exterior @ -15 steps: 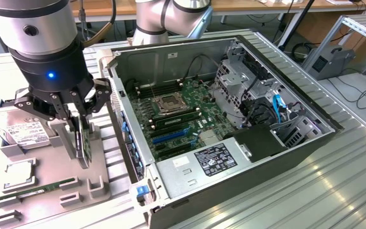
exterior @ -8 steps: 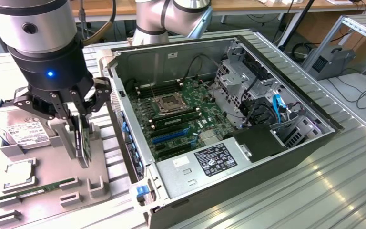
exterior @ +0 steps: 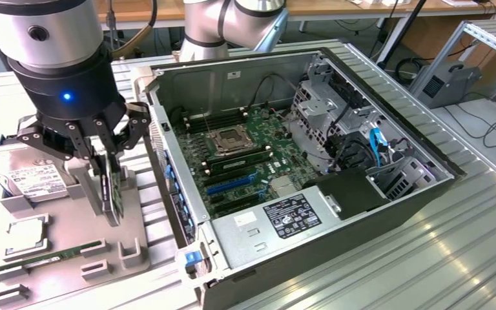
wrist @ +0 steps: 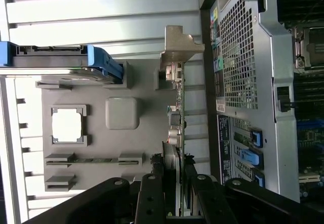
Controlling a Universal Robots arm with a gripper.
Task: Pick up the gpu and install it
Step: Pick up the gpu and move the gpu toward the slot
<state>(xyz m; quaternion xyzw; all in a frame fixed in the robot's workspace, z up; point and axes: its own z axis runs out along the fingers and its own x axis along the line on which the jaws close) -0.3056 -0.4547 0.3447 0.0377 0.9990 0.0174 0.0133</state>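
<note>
Exterior view: on the worktop (exterior: 454, 258), a grey tray (exterior: 140, 223) carried one hard drive (exterior: 26, 175), one processor chip (exterior: 24, 236) and one RAM stick (exterior: 50, 256), with the gpu (exterior: 110, 194) held on edge above the tray. One open computer case (exterior: 317, 161) lay beside it. The gripper (exterior: 101, 154) was clamped on the gpu's upper edge.

Wrist view: the gripper (wrist: 175, 163) pinched the edge-on gpu (wrist: 174, 118), which hung above the tray's edge nearest the case (wrist: 243, 57).

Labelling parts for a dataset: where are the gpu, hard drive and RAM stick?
gpu (exterior: 110, 197): exterior view, lower part of the card.
hard drive (exterior: 34, 177): exterior view, its white label.
RAM stick (exterior: 50, 257): exterior view, mid-length.
</note>
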